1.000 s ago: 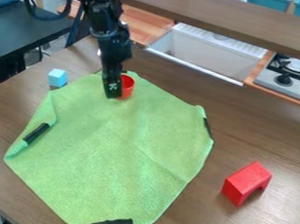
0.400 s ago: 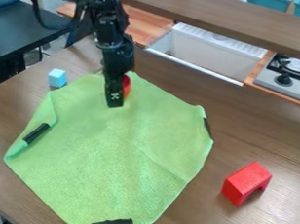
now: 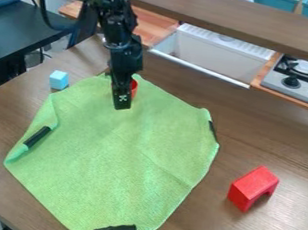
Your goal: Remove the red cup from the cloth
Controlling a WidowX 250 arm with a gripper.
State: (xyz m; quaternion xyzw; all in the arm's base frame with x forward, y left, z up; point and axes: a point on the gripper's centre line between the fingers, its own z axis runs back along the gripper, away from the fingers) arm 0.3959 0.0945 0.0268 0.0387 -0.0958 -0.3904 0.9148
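Rightward in view, the gripper was shifted; its hold could not be told. By sideways contact, the red cup might be toppled.

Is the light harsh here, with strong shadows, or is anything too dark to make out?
Camera view: light looks soft and even on the green cloth; a faint shadow beside the red arch block, darker under its opening; the black pincer swallows most detail and partly hides the red cup.
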